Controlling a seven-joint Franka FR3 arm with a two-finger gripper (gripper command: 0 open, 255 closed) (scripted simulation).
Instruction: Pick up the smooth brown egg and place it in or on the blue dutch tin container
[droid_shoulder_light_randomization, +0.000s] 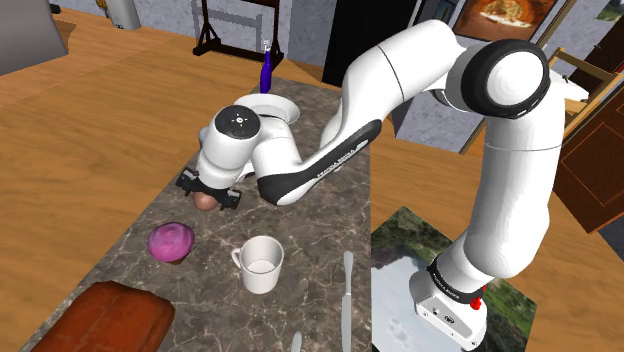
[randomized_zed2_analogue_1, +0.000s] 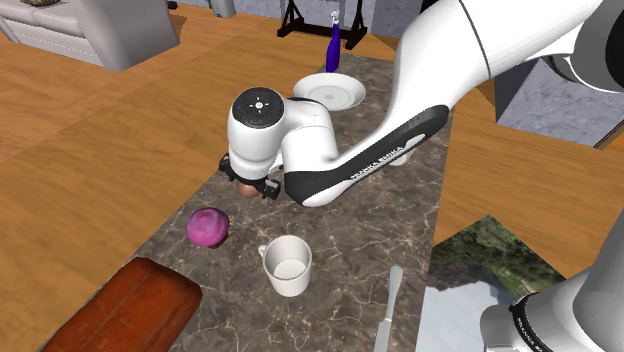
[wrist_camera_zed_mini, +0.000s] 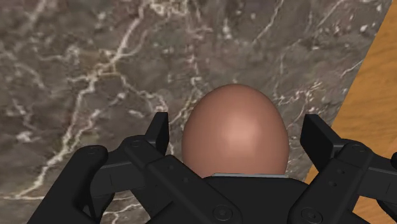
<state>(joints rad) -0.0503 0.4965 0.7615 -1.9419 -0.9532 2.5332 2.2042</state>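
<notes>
Straddling the egg: gripper (droid_shoulder_light_randomization: 210, 192) is down low over the marble table (droid_shoulder_light_randomization: 320, 250), pointing straight down. Fingers (wrist_camera_zed_mini: 159, 130) are spread, one each side of the brown egg (wrist_camera_zed_mini: 235, 130). The wrist view shows a gap on both sides, so there is no contact and no grip.

The egg sits on the tabletop near the edge on the shoulder view's left, with wood floor (wrist_camera_zed_mini: 375, 95) just past that edge.

A purple round thing (droid_shoulder_light_randomization: 171, 241) is nearer than the egg, on the same side. A white mug (droid_shoulder_light_randomization: 262, 265) stands upright to its right, and a knife (droid_shoulder_light_randomization: 346, 295) is further right. A white plate (droid_shoulder_light_randomization: 283, 105) and blue bottle (droid_shoulder_light_randomization: 265, 72) are at the far end. A red-brown block (droid_shoulder_light_randomization: 105, 320) is at the near left corner.
</notes>
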